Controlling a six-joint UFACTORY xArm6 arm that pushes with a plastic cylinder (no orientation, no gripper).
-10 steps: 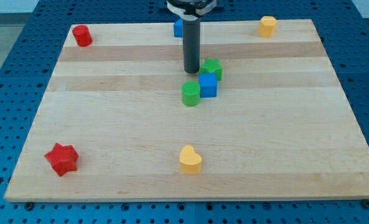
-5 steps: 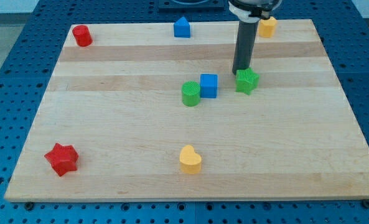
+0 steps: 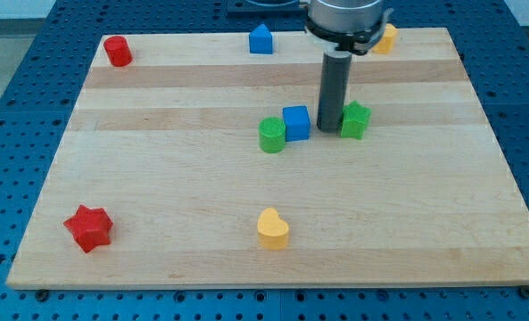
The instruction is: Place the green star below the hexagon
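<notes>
— Right of the board's middle, what sits there?

— The green star-shaped block (image 3: 355, 119), flat on the pale wooden board (image 3: 157, 187). It has no clear long axis, and which way its points face is too small to tell.

— And the rod?

— My tip (image 3: 328, 131) stands at the star's left side, touching or just beside it, between the star and the blue cube block (image 3: 296, 122). The rod carries no claw, so nothing opens or clamps.

— What lies further out?

— A green cylinder block (image 3: 272, 135) touches the cube's left. Toward the view's top right, the yellow hexagon block (image 3: 386, 37) sits partly behind the arm, well apart from the star. A blue house-shaped block (image 3: 260, 39) is at top centre, a red rounded block (image 3: 116, 50) at top left, a red star block (image 3: 88, 227) at bottom left, and a yellow heart block (image 3: 272, 228) at bottom centre.
</notes>
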